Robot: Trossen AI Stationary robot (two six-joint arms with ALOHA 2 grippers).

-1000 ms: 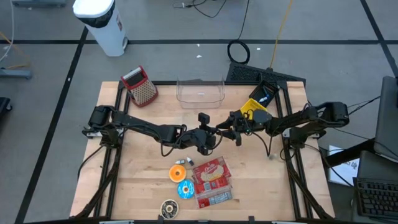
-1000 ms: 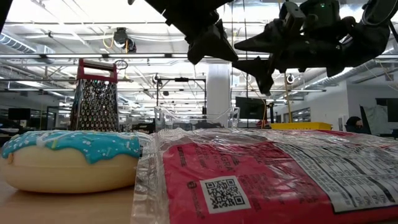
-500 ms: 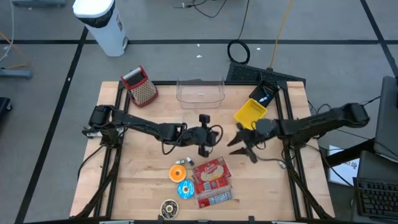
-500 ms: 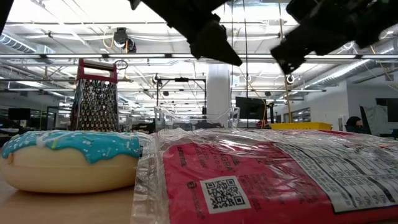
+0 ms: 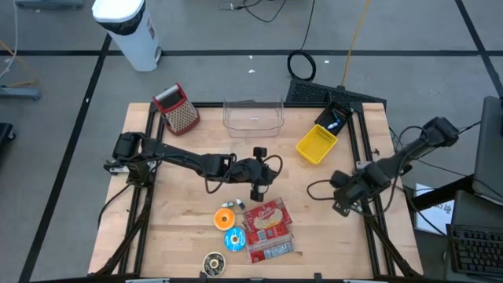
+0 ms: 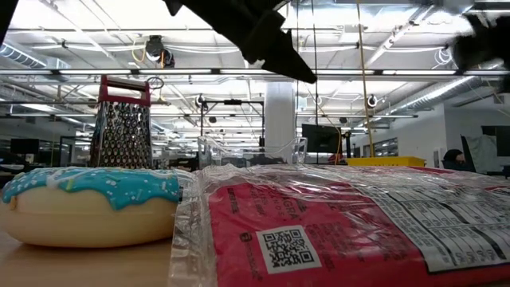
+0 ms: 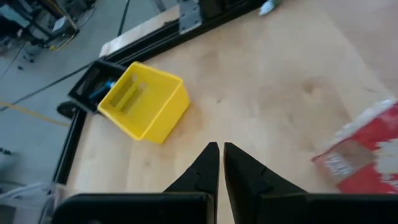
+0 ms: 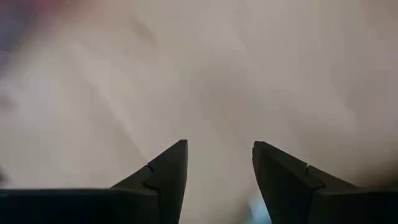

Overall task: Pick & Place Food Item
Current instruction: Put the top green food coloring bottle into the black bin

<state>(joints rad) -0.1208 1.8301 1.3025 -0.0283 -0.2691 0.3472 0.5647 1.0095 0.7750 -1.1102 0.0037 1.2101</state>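
Observation:
A red packet of popcorn (image 5: 267,228) lies flat near the table's front, beside a blue-iced donut (image 5: 234,239), a small orange item (image 5: 225,218) and a dark round item (image 5: 213,263). The low view shows the packet (image 6: 335,231) and the donut (image 6: 92,203) close up. My left gripper (image 7: 219,149) hangs shut and empty above the table's middle (image 5: 266,178), just beyond the packet's far edge. My right gripper (image 8: 219,149) stands open and empty, pointing down over the table's right edge (image 5: 344,200).
A yellow bin (image 5: 317,143) sits at the far right, a clear container (image 5: 253,115) at the far middle and a metal grater (image 5: 179,108) at the far left. Bare wood lies between the left gripper and the right edge.
My right gripper has swung away from the left gripper at the table's middle toward the right edge and tipped from nearly level to pointing down. My left gripper has stayed in place but rolled about its own axis.

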